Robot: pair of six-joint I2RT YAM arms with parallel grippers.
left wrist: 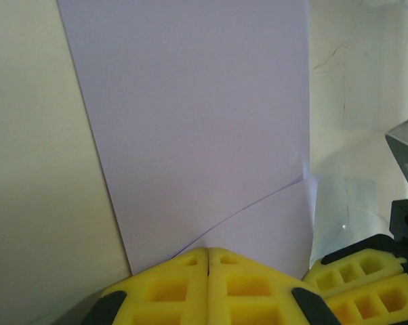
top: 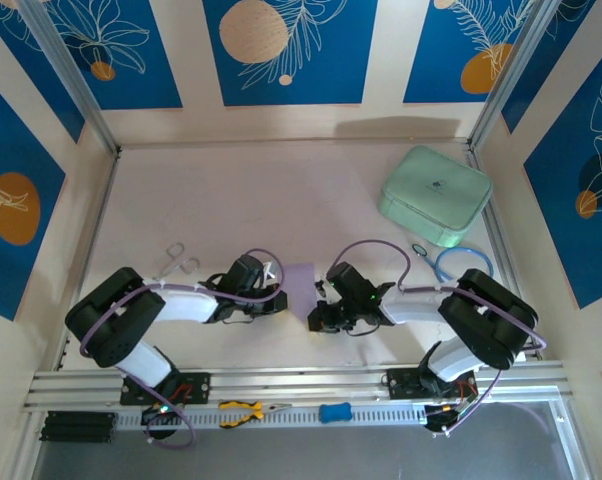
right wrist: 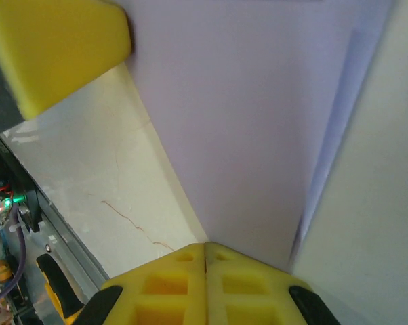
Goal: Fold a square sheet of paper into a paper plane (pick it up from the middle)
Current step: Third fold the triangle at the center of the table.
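Observation:
The square sheet of paper [top: 300,284] is pale lavender and sits between my two grippers, folded so its near end narrows to a point. In the left wrist view the paper [left wrist: 197,128] shows a curved flap edge near my fingers. My left gripper [left wrist: 209,253] is shut, with the paper's edge running in between its yellow fingertips. It meets the paper's left side [top: 278,284] in the top view. My right gripper [right wrist: 205,246] is shut on the opposite edge of the paper [right wrist: 258,128] and stands at its right [top: 321,300]. The two grippers' yellow fingers are close together.
A mint-green case [top: 436,195] lies at the back right, with a blue cable ring [top: 464,265] and a small black ring [top: 420,250] in front of it. A metal clip [top: 179,262] lies beyond the left arm. Yellow pliers [top: 243,412] and a blue block [top: 334,412] rest on the front rail.

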